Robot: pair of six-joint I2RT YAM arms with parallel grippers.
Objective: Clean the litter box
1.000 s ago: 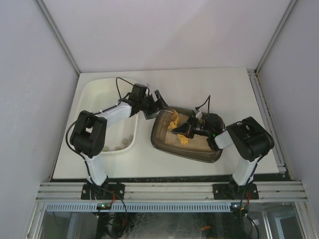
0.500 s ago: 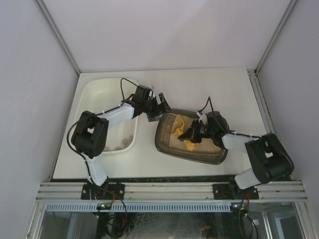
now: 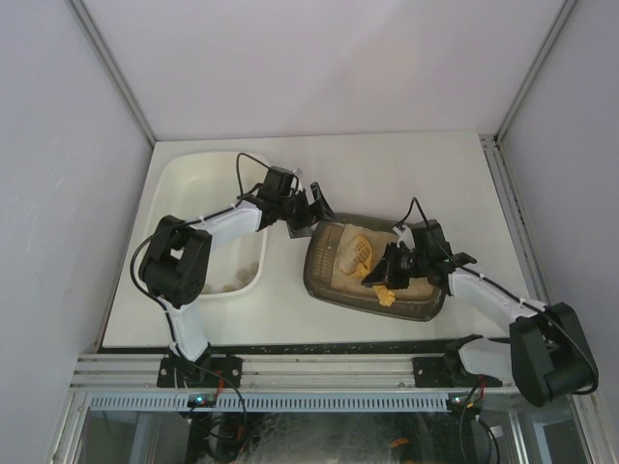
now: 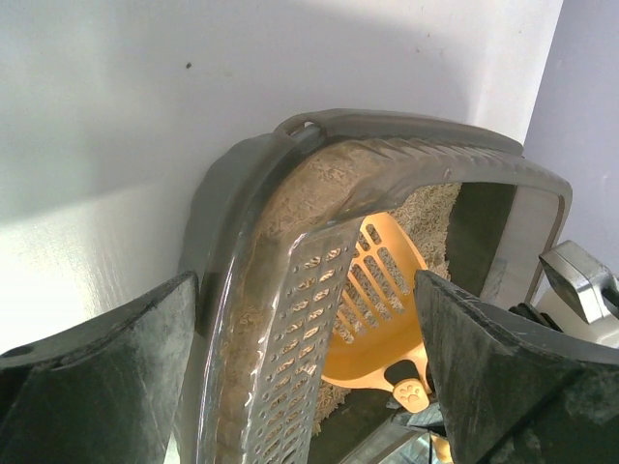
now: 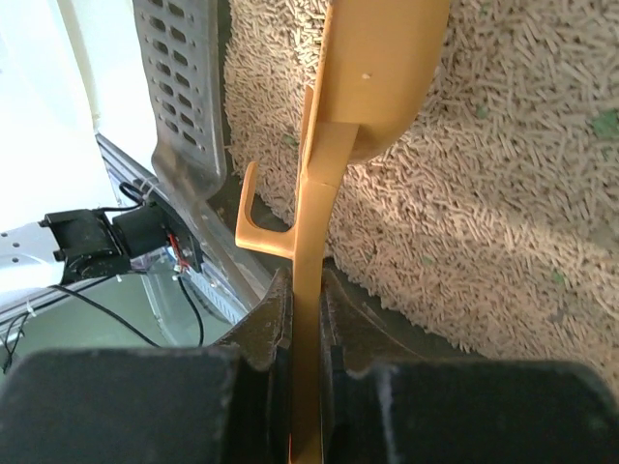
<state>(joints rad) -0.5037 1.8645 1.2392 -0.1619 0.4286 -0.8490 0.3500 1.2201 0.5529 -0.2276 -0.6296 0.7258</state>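
1. Far left is a white rectangular plastic tub (image 3: 193,184) with smooth walls and rounded corners, sitting on the white table (image 3: 455,174). There are a few small brownish lumps (image 3: 232,284) in its near corner. I read those as waste already dumped, so part of the scooping looks done.
2. The left fingers (image 4: 106,377) are spread wide, one on either side of the left-end rim of the dark grey-brown rectangular plastic litter box (image 3: 324,282), and they hold nothing. I can't tell if they touch the wall.
3. The litter box sits mid-table, just right of the tub. It has rounded corners and a glossy moulded rim. A grey slotted plastic panel (image 4: 290,329) runs along its left inner wall, dusted with litter.
4. The fill is pale beige pellet litter (image 5: 503,193): short, rough cylindrical grains with a few green specks. I see no obvious clumps in the patch the wrist view covers, and the rest I can't check.
5. An orange slotted plastic scoop (image 5: 382,58) has its head down on the litter. Its handle is thin and flat, with a small hook.
6. The right fingers (image 5: 261,333) are clamped tight on the scoop handle.
7. My call is mid-task. More sifting passes and dumps into the tub are probably left.
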